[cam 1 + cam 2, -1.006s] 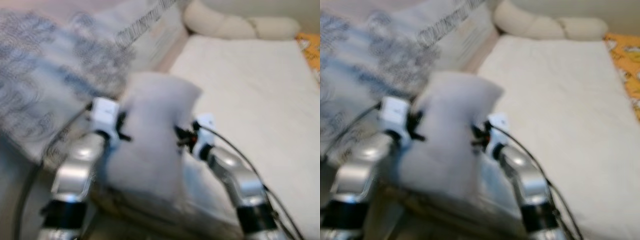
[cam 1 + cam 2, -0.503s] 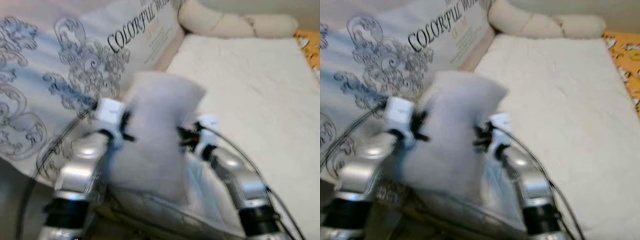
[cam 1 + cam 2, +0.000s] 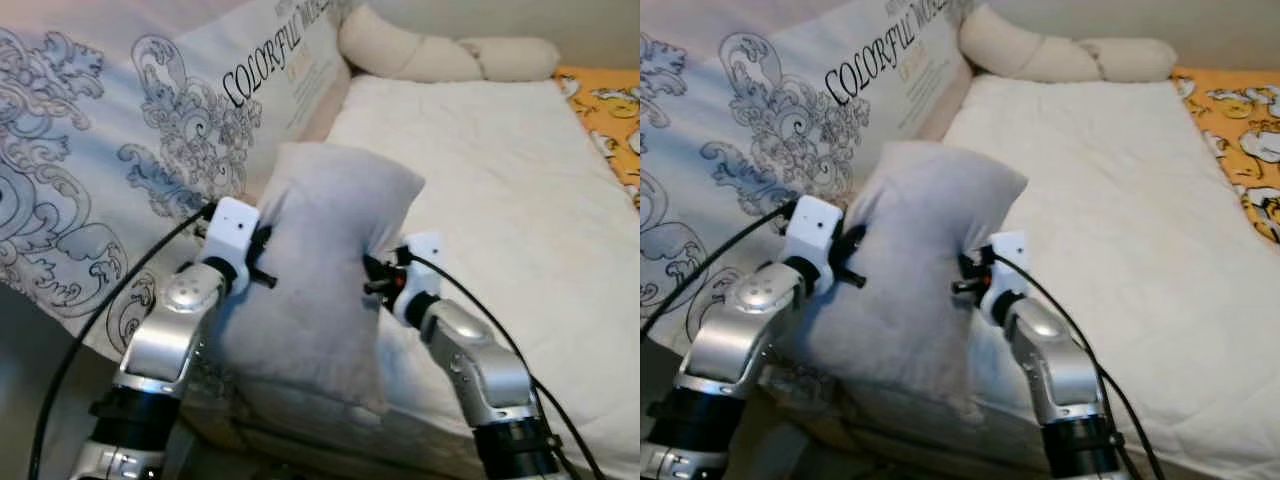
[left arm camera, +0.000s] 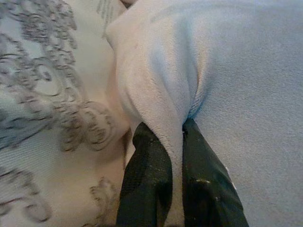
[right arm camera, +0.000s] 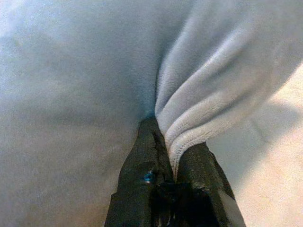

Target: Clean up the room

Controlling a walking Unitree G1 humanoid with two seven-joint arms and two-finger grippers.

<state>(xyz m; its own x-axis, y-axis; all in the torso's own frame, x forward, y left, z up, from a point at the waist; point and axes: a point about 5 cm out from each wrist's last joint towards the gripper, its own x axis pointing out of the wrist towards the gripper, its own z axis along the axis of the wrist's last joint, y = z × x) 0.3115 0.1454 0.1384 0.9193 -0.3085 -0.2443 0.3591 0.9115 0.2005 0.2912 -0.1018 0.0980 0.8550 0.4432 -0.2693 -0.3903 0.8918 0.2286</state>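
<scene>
A soft grey pillow (image 3: 320, 270) hangs upright between my two arms, over the near edge of the bed (image 3: 500, 190). My left gripper (image 3: 262, 262) is shut on the pillow's left edge; in the left wrist view its black fingers (image 4: 147, 184) pinch a fold of the grey fabric (image 4: 161, 99). My right gripper (image 3: 372, 278) is shut on the pillow's right edge, and the right wrist view shows the seam (image 5: 189, 137) squeezed between its fingers (image 5: 147, 179).
A patterned duvet (image 3: 110, 170) printed with "COLORFUL" lies along the bed's left side. A cream bolster (image 3: 440, 55) lies at the head of the white mattress. An orange patterned cloth (image 3: 605, 95) lies at the far right.
The camera has steadied and the picture is sharp now; the view has shifted slightly. Both grippers still hold the pillow, which sits a little farther toward the bed.
</scene>
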